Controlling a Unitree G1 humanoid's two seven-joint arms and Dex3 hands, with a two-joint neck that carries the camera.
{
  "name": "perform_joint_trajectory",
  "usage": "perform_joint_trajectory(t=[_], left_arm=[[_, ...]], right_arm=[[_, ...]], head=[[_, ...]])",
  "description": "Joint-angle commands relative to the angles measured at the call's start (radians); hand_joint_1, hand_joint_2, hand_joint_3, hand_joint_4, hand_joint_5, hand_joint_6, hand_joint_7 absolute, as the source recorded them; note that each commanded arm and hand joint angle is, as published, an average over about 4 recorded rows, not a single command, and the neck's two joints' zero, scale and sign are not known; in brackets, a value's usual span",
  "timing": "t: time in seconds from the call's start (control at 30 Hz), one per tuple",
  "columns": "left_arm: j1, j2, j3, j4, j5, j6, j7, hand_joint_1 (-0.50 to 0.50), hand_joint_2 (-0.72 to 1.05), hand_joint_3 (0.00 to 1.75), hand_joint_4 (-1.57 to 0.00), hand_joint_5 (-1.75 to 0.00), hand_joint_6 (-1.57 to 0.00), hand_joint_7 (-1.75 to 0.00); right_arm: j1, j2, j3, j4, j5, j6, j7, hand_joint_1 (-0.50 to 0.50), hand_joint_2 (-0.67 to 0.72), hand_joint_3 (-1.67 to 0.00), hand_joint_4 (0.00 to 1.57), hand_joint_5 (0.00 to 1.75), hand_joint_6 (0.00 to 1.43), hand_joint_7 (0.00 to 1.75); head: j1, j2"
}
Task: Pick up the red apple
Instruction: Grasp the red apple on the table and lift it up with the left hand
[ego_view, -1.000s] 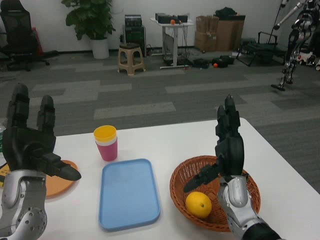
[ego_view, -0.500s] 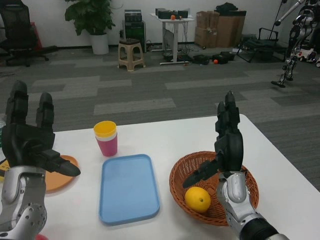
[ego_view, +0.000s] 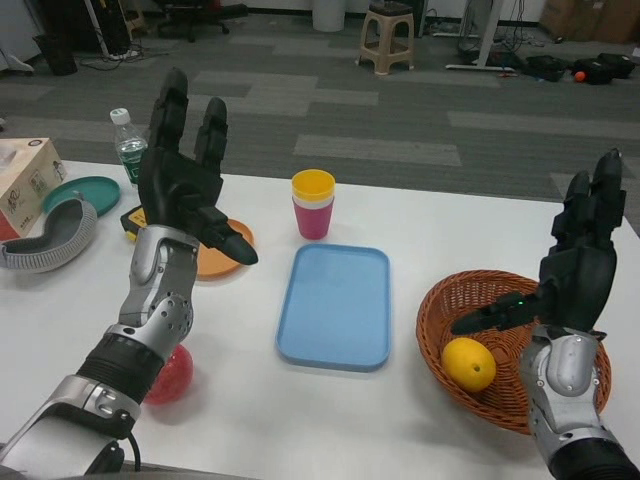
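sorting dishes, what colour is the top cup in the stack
Yellow top cup, over a pink one; head view.

No words or numbers can be read anywhere. The water bottle (ego_view: 129, 146) at the back left of the table (ego_view: 420, 215) has a green label, but its print is too small to make out. The cardboard box (ego_view: 24, 180) at the left edge shows no letters clear enough to read.

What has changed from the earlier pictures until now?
The camera turned left and dipped, so the red apple now shows beside the left forearm. Nothing was taken or released. Left hand and right hand stay raised and open; the basket and blue tray have not moved.
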Motion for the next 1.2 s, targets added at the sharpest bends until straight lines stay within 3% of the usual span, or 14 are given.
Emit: perform_joint_trajectory(t=[0.03,0.2,0.4,0.53,0.83,1.03,1.2], left_arm=[[0.026,0.003,0.018,-0.005,0.013,-0.009,0.003,-0.50,-0.72,0.09,-0.07,0.00,0.00,0.00],[0.056,0.010,0.042,-0.009,0.028,-0.009,-0.001,-0.50,-0.72,0.09,-0.07,0.00,0.00,0.00],[0.183,0.071,0.183,-0.077,0.120,-0.001,-0.003,-0.50,-0.72,0.09,-0.08,0.00,0.00,0.00],[0.245,0.069,0.288,-0.105,0.165,0.028,-0.005,-0.50,-0.72,0.09,-0.13,0.00,0.00,0.00],[0.336,0.077,0.367,-0.134,0.153,0.090,-0.035,-0.50,-0.72,0.09,-0.17,0.00,0.00,0.00],[0.372,0.060,0.409,-0.136,0.138,0.160,-0.153,-0.50,-0.72,0.09,-0.22,0.00,0.00,0.00],[0.414,0.037,0.429,-0.133,0.143,0.168,-0.216,-0.50,-0.72,0.09,-0.22,0.00,0.00,0.00]], right_arm=[[0.005,-0.015,-0.005,-0.010,0.008,-0.006,-0.002,-0.29,0.72,0.00,0.00,0.00,0.00,0.00],[0.008,-0.016,-0.010,-0.004,0.009,-0.006,-0.002,-0.29,0.72,0.00,0.00,0.00,0.00,0.00],[0.008,-0.016,-0.023,0.016,0.012,-0.006,-0.002,-0.29,0.72,0.00,0.00,0.00,0.00,0.00],[0.008,-0.016,-0.033,0.042,0.014,-0.006,-0.002,-0.29,0.72,0.00,0.00,0.00,0.00,0.00],[0.005,-0.022,-0.027,0.114,0.019,-0.006,-0.002,-0.29,0.72,0.00,0.00,0.00,0.00,0.00],[-0.008,-0.026,-0.017,0.151,0.019,-0.006,-0.002,-0.25,0.72,0.00,0.00,0.00,0.00,0.00],[-0.011,-0.029,-0.009,0.185,0.021,-0.006,-0.002,-0.25,0.72,0.00,0.00,0.00,0.00,0.00]], head=[[0.030,-0.008],[0.111,-0.014],[0.241,-0.015],[0.326,-0.007],[0.411,-0.009],[0.442,-0.016],[0.483,-0.023]])
